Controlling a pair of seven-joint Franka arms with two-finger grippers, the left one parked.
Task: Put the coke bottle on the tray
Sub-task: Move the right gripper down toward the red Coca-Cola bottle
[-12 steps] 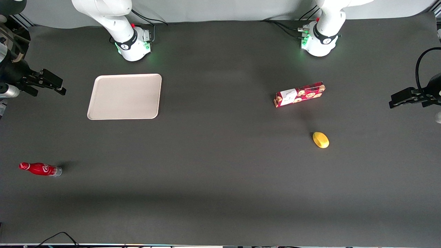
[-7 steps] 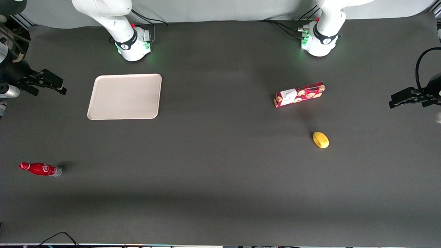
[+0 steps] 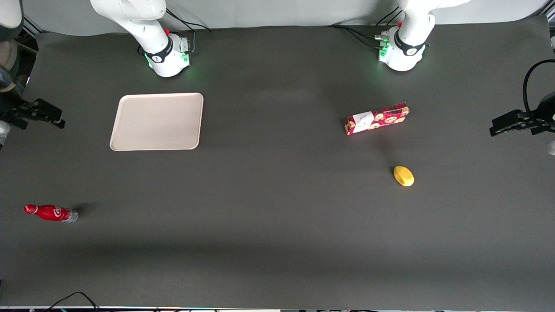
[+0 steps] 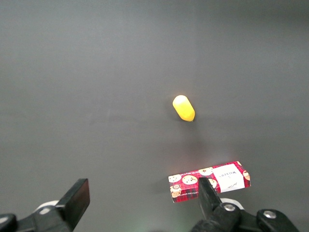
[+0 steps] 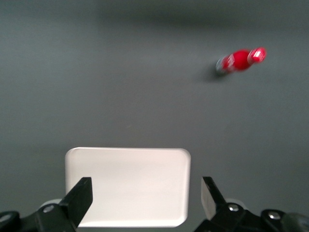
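Observation:
The coke bottle (image 3: pixel 51 212), small and red with a silver base, sits on the dark table near the working arm's end, nearer the front camera than the tray. It also appears in the right wrist view (image 5: pixel 240 61). The beige-pink tray (image 3: pixel 157 121) lies flat with nothing on it, close to another arm's base. My gripper (image 3: pixel 55 120) hovers beside the tray, toward the working arm's end of the table, well apart from the bottle. It is open with nothing held (image 5: pixel 146 195), and the tray (image 5: pixel 128 186) shows between its fingers.
A red cookie box (image 3: pixel 377 118) and a yellow oval object (image 3: pixel 403 176) lie toward the parked arm's end of the table; both also show in the left wrist view, the box (image 4: pixel 209 181) and the yellow object (image 4: pixel 184 108). Another arm's base (image 3: pixel 167 56) stands just past the tray.
My gripper has slid away from the tray toward the working arm's end of the table and slightly nearer the front camera. Bottle, tray and other objects have not moved.

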